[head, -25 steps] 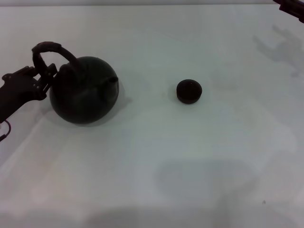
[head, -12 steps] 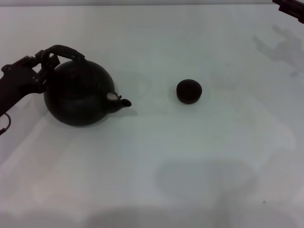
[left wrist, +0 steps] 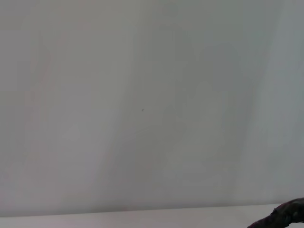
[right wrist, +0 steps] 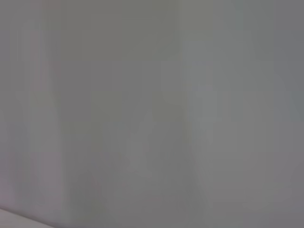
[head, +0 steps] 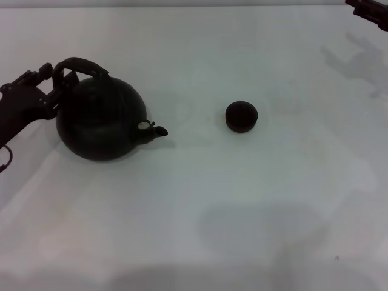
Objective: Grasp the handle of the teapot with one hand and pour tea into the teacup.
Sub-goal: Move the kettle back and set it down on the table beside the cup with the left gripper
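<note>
The left gripper [head: 53,91] meets the arched dark-brown handle [head: 79,65] of the round black teapot [head: 102,118] near the table's left edge; it is about half open and opening. The small black teacup [head: 241,116] sits well apart from the spout, so a loose hold could let the pot swing and spill.

Teapot [head: 102,124] on table [head: 242,212], left side of head view; spout toward the right, facing the teacup [head: 241,116]. Teacup on table right of teapot, well apart from it. Handle [head: 79,65] over the teapot's far-left side. Left gripper [head: 50,85] at the handle, left of teapot. Right gripper [head: 367,10] at far right corner, well apart from both.
</note>
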`<state>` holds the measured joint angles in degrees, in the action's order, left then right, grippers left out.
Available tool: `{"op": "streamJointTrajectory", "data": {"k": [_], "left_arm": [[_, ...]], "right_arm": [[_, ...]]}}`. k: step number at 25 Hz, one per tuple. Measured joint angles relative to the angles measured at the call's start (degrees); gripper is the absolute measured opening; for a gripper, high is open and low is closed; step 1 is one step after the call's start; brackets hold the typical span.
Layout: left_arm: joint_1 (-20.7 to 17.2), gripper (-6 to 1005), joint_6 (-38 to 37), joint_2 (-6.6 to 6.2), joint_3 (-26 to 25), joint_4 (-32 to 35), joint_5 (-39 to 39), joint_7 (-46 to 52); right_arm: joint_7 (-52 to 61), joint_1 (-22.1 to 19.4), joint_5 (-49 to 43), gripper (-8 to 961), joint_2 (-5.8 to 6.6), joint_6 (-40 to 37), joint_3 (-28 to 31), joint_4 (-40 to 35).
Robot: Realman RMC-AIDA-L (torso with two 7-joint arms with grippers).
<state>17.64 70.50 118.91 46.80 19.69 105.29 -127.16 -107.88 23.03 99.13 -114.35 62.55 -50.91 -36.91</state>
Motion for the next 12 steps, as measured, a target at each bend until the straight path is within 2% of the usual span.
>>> {"op": "streamJointTrajectory", "data": {"k": [11,12], "left_arm": [[-0.41,777,1.59,-0.05,0.06,0.18,-0.07,-0.17],[-0.59,779,1.78,-0.06,0.06,0.46,-0.14,-0.18]], "right_arm": [[0.06,-0.13,0.01,816,-0.08,-0.06,-0.05,0.00],[0.06,-0.17,0.01,816,-0.08,-0.04,-0.02,0.00]]}}
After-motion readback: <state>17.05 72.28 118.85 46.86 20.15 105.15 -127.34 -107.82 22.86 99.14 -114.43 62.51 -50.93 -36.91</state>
